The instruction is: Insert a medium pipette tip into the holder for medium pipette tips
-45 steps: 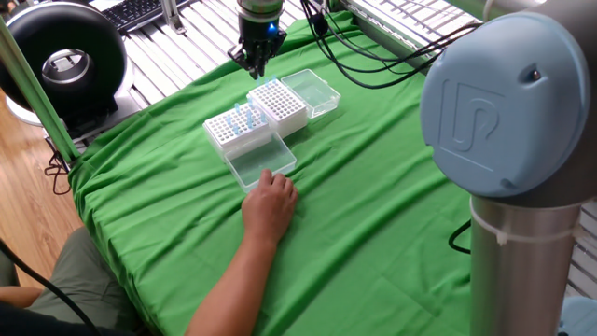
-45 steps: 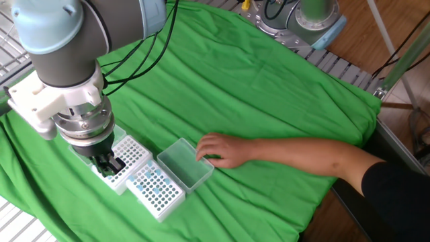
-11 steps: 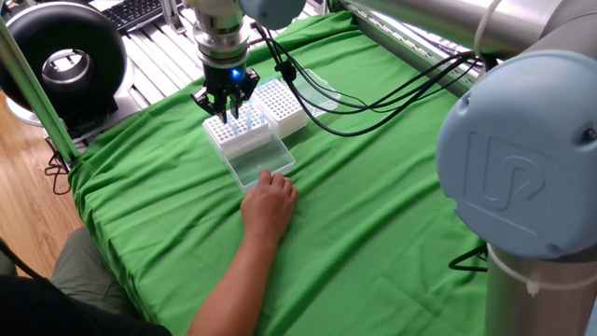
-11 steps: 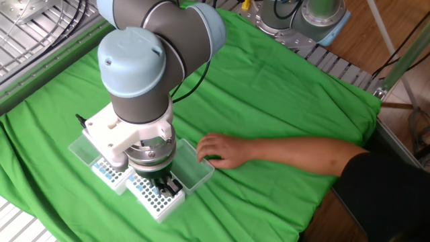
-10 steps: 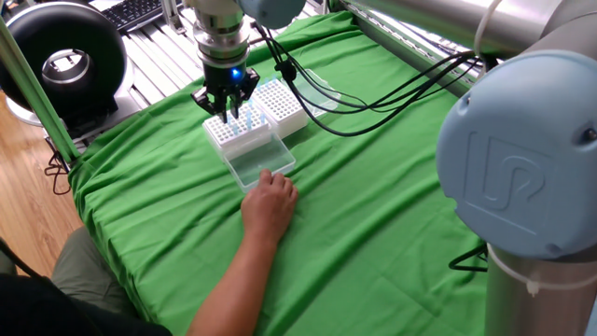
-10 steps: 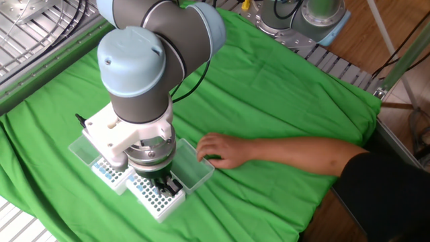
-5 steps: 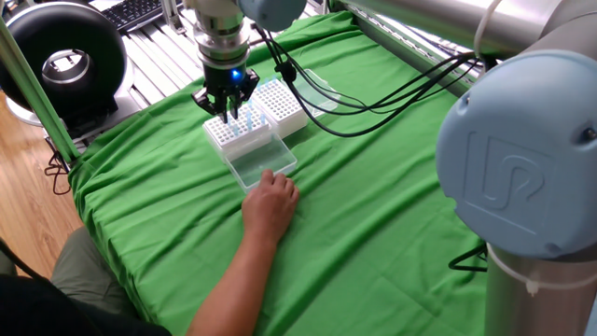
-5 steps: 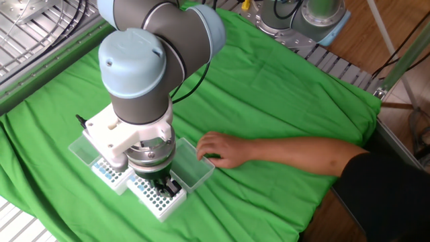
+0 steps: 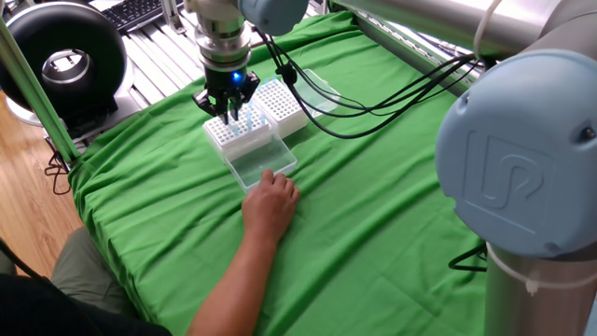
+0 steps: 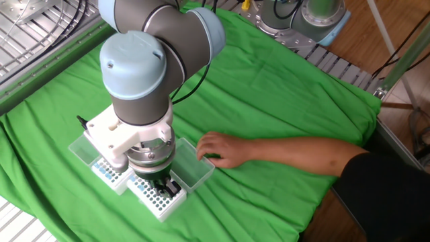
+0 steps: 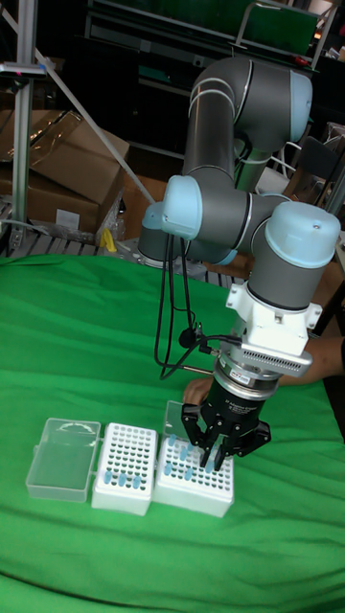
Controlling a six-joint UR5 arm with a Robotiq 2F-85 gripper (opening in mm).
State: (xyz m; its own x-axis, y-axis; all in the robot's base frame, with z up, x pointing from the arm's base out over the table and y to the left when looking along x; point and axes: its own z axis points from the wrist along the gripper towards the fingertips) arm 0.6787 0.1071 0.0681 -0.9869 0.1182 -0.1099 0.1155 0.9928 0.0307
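"Holder for medium pipette tips (image 11: 125,467), the taller white block-like rack with a dense grid of small holes on top: where does it sit?"

"On the green cloth (image 11: 77,335), near the front edge in the tall fixed view. Its clear plastic lid (image 11: 62,458) lies open beside it, on the side away from the gripper. A few bluish tips show in its front row."

"And next to it?"

"The lower white rack (image 11: 206,493) stands just beside it, with pale blue pipette tips (image 9: 244,119) standing upright in some of its holes. Its own clear lid (image 9: 261,161) lies open on the cloth on the side toward the person."

"Where is the two-finger gripper (image 11: 214,462)?"

"Pointing straight down over the lower white rack, not over the holder. Its black fingers converge right at that rack's top, among the blue tips."

"Is it clamped on one?"

"I cannot tell. The fingers stand close together with only a narrow gap, but whether a tip is between them is too small to see in any view."

"What is behind?"

"A person's bare hand (image 9: 270,205) rests flat on the cloth, fingertips at the edge of the lower rack's lid. Farther back rises the grey and light blue robot arm (image 11: 249,115), with black cables hanging from it."
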